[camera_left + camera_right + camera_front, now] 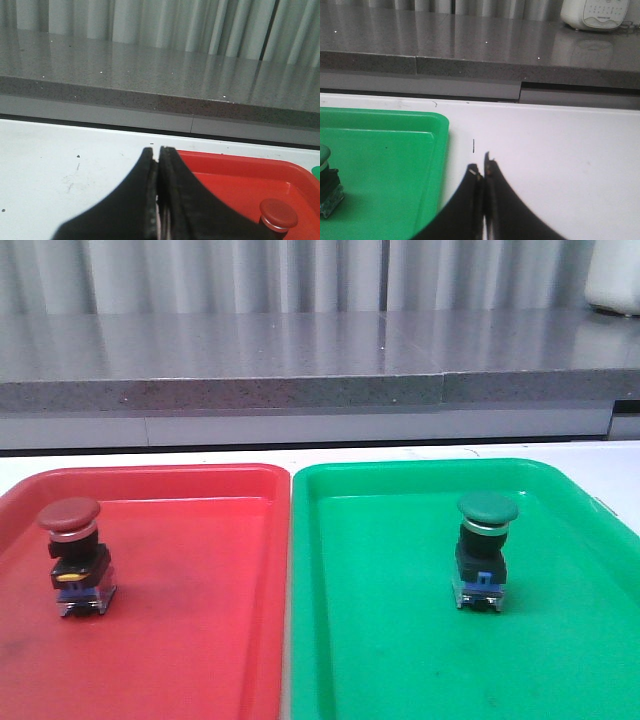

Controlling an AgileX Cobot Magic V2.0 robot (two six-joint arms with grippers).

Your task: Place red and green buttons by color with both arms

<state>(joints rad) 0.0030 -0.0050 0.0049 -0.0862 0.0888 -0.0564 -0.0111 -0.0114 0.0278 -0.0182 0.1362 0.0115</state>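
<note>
Table first: white, running from left to right under everything, with a grey stone ledge along its far side. On it sit two trays touching edge to edge, the red tray on the left and the green tray on the right. The red button stands upright on the red tray's left part, and the green button stands upright on the green tray, right of its middle. Each colour already matches its tray, so I judge the sorting done.

Trouble from here would come from my own arms. Both buttons are tall on narrow bases, so a careless sweep low across either tray could tip one over or push it toward the shared edge. A bumped tray would do the same.

My left tool hangs above the bare table just left of the red tray, jaws pressed together with nothing between them. My right tool hangs above the table just right of the green tray, likewise pressed together and empty. Neither touches a tray or a button.
</note>
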